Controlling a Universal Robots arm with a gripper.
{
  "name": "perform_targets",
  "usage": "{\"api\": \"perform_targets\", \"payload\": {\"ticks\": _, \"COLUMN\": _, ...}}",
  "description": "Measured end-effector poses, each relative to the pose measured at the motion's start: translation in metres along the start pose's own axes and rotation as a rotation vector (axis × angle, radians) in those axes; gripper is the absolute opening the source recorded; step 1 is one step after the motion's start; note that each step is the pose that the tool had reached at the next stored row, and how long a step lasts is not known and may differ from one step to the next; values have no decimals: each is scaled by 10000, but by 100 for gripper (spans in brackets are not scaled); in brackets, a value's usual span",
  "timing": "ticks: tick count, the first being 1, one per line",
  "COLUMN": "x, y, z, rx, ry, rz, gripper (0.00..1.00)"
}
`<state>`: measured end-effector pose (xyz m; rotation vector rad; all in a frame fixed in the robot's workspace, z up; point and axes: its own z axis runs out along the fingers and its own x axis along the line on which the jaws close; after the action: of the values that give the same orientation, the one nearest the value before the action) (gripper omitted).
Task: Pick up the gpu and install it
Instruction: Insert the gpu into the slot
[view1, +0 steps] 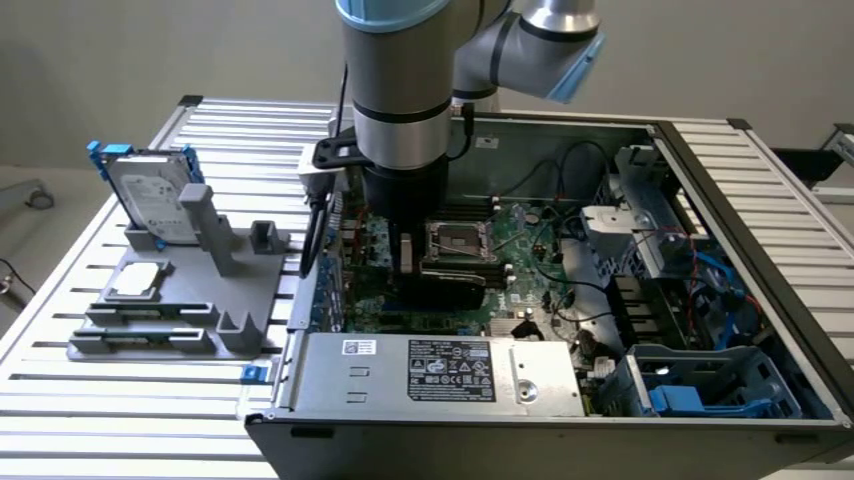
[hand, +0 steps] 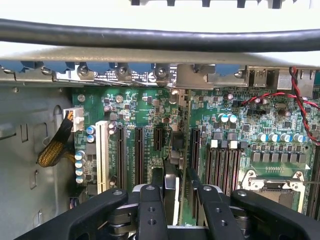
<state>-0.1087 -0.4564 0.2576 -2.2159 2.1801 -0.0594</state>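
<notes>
My arm reaches down into the open computer case (view1: 747, 250), and my gripper (view1: 430, 262) is low over the large green motherboard (view1: 534, 250). In the wrist view the two black fingers (hand: 150, 205) stand close on either side of the gpu (hand: 171, 172). The gpu shows edge-on as a thin card, running between the black expansion slots (hand: 140, 150) toward the silver bracket (hand: 192, 77) at the case's rear wall. In the exterior view a black block, the gpu's shroud (view1: 447, 290), sits right under the wrist. My gripper is open around the card.
A silver hard drive in a blue frame (view1: 150, 195) stands on a grey fixture (view1: 174, 300) at the exterior view's left. The power supply (view1: 441, 370) borders the board in front. Red wires (hand: 300, 110), a braided cable (hand: 55, 147) and the CPU socket (hand: 272, 182) lie nearby.
</notes>
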Motion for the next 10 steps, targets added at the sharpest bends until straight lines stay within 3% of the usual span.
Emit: {"api": "perform_targets", "payload": {"ticks": 10, "x": -1, "y": -1, "z": -26, "rx": 1, "ry": -7, "rz": -7, "gripper": 27}}
